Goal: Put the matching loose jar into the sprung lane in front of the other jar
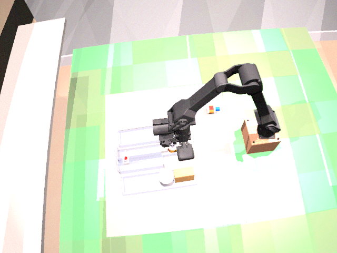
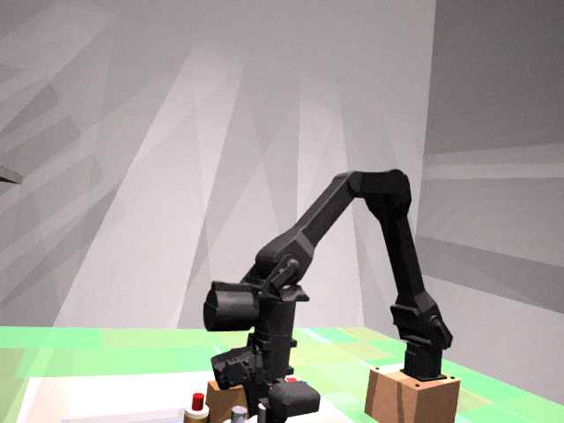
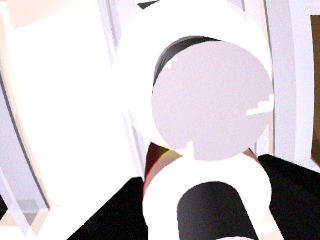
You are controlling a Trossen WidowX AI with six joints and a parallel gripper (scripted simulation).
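A grey-capped, white-shouldered jar (image 1: 172,148) (image 2: 238,414) (image 3: 212,100) stands upright between the clear lane's walls (image 3: 287,100). My gripper (image 3: 202,176) points down and is shut on a second grey-capped jar (image 3: 155,210) (image 2: 261,411), with one finger on each side of it. The held jar is upright, in line with the first and on its robot side. Their tops overlap in the wrist view, so I cannot tell whether they touch. Reddish and yellow label parts show between them. The pusher plate, the front stop and the held jar's base are hidden.
A red-capped jar (image 1: 125,158) (image 2: 196,404) stands at the rack's far left. A blue-capped jar (image 1: 211,109) lies on its side toward the back. A brown block (image 1: 184,174) (image 2: 223,398) and a white round thing (image 1: 166,178) are in the lane nearest the top view's bottom edge.
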